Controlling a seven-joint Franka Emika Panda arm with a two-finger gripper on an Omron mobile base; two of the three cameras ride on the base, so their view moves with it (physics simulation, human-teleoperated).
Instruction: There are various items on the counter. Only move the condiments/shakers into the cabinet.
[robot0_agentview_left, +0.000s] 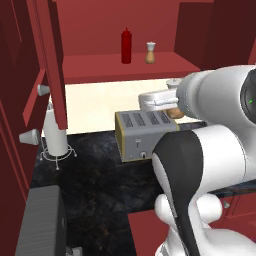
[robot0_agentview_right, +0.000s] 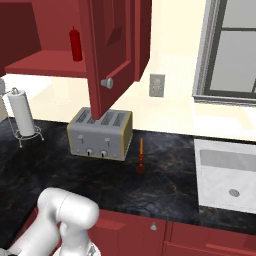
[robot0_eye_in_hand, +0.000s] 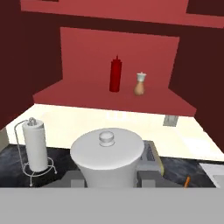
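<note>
Red bottle (robot0_agentview_left: 126, 46) and one tan shaker (robot0_agentview_left: 150, 53) stand upright on the cabinet (robot0_agentview_left: 125, 67) shelf; another shaker's pale top (robot0_eye_in_hand: 107, 154) sits between the claw's fingers.

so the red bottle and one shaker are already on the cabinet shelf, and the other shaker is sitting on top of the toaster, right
Not quite. The red bottle and one shaker do stand on the cabinet shelf, but the other shaker is not on the toaster: the hand view shows it held in the gripper, up close between the fingers, above the counter.
</note>
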